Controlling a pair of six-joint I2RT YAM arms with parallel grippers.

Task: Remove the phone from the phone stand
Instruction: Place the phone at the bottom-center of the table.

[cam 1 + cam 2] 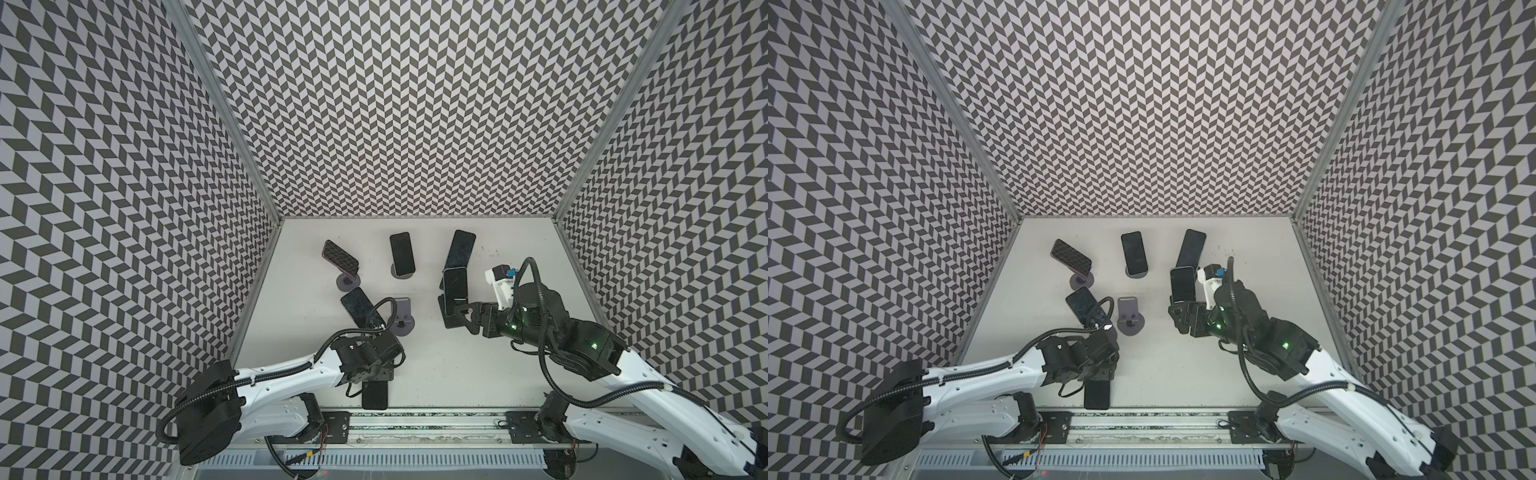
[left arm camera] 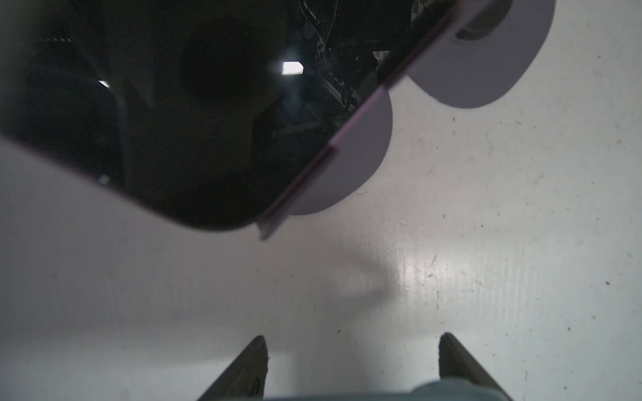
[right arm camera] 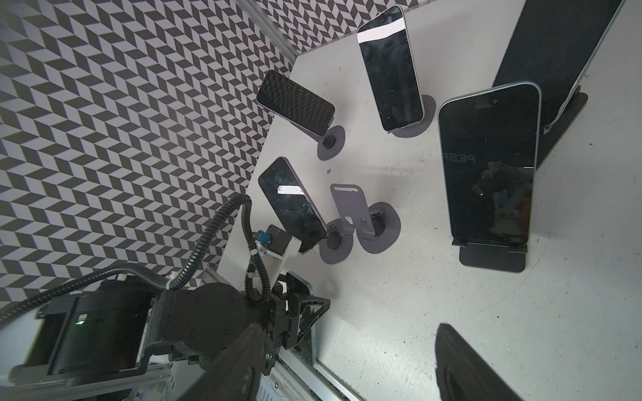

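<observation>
A dark phone [image 1: 455, 286] leans on a black phone stand [image 3: 491, 258]. My right gripper [image 1: 451, 311] is open just in front of that stand, with only table between its fingers [image 3: 462, 364]. Another phone [image 1: 359, 305] with a purple edge [image 2: 347, 139] rests on a round grey stand [image 3: 333, 250]. My left gripper [image 1: 374, 372] points down in front of it. A phone [image 1: 375, 395] is held above the table in the left gripper, with its far end hidden. In the left wrist view the left gripper [image 2: 354, 347] holds this phone.
An empty grey stand [image 1: 402, 318] sits between the arms. Three more phones on stands are at the back: left [image 1: 340, 257], centre [image 1: 402, 253] and right [image 1: 459, 249]. Patterned walls [image 1: 124, 208] enclose the white table [image 1: 519, 374], and a rail [image 1: 415, 419] runs along its front edge.
</observation>
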